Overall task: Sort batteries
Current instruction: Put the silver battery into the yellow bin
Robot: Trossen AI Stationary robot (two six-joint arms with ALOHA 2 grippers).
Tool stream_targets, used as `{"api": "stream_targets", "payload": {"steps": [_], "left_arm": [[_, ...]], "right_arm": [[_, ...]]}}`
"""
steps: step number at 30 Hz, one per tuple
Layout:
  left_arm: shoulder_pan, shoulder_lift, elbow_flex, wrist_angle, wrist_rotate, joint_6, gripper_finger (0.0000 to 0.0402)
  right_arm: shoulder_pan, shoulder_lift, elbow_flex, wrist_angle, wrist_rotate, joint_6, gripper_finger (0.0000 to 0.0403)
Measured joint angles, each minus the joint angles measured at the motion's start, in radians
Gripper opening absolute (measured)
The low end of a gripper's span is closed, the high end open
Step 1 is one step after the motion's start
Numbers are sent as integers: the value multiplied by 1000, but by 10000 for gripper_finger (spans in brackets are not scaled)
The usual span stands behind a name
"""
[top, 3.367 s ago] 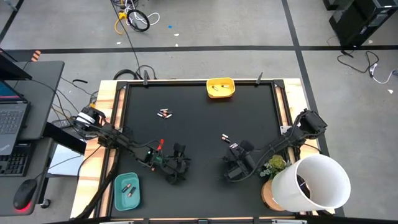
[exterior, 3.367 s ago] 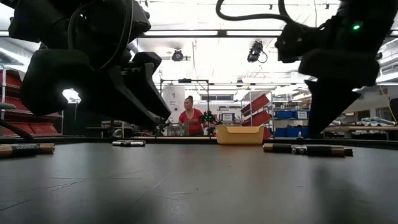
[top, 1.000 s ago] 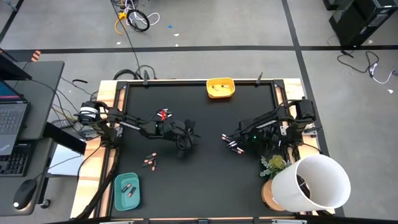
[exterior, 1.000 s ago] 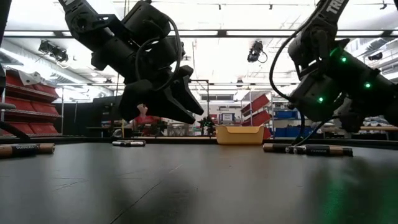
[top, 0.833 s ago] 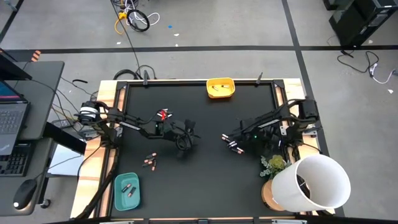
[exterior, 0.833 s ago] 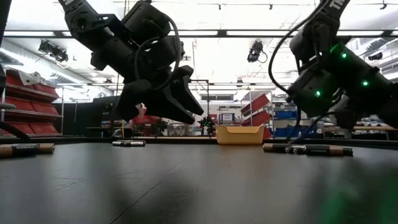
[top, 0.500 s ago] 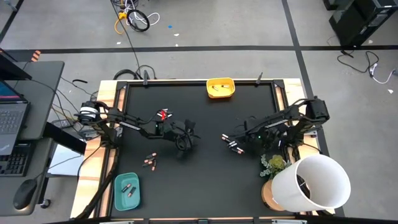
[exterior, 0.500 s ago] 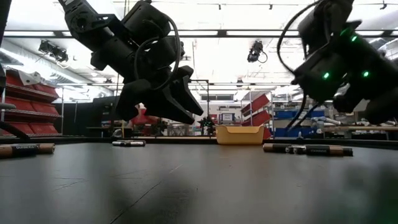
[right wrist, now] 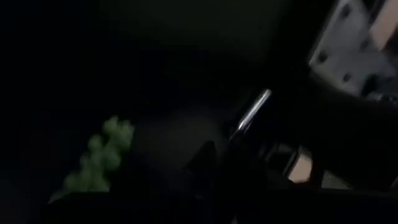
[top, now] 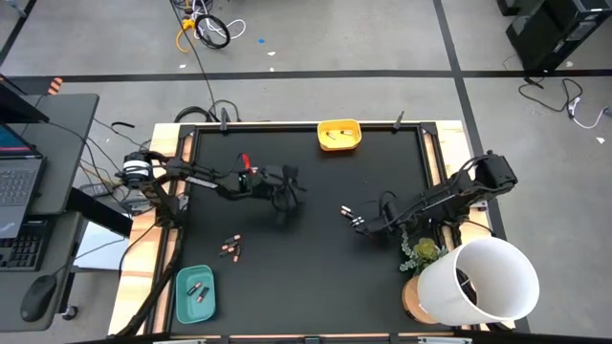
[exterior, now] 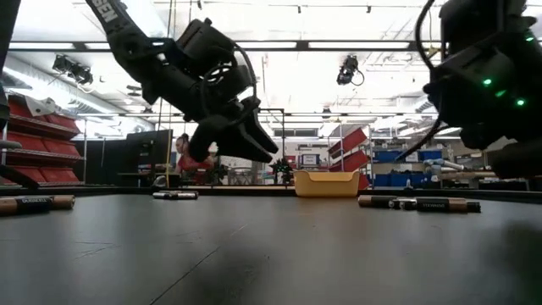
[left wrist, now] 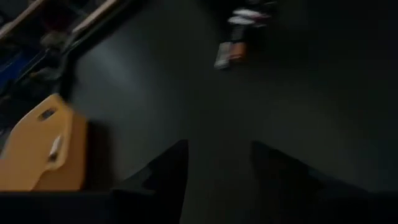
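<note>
The batteries (top: 351, 216) lie flat right of the mat's (top: 306, 277) middle, long axes lying mostly left-right. My right gripper (top: 371, 226) sits just beside them; I cannot tell its spread. My left gripper (top: 284, 196) hovers left, parted, empty.

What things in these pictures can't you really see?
- Right hand: the high view leaves it too small to tell what, if anything, it holds; the right wrist view is dark and blurred.
- Batteries in the yellow tray: too small from above; in the low view the wall hides them.
- Teal tray: battery types too small.
</note>
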Motion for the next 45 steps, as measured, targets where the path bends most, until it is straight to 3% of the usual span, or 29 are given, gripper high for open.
{"api": "stream_targets", "payload": {"steps": [4,7,13,16,20,23,27,29,33,38,45], "left_arm": [[53,0,0,57,-12,3,171],[111,0,0,128,-12,50,163],[265,0,16,326,29,39,160],[309,-1,42,430,-47,-49,160],[321,-29,64,445,-217,-237,160],[321,-52,69,416,-256,-461,160],[309,-103,69,280,-151,-815,160],[304,-142,69,218,-62,-901,159],[292,-258,76,24,-12,-896,151],[297,-370,119,-175,70,-901,140],[296,-447,151,-250,157,-970,137]], "right_arm": [[5,-25,-1,3,125,105,10],[-27,-34,-1,4,158,139,1],[-141,-34,3,35,185,79,6],[-200,-35,30,71,246,52,4],[-253,-36,84,120,291,-43,0],[-273,-36,100,107,225,-99,0],[-252,-36,114,49,101,-126,0],[-228,-36,118,27,60,-112,0],[-164,-38,117,-56,27,50,1],[-86,-39,109,-45,-10,395,2],[-18,-39,107,-59,6,772,2]]}}
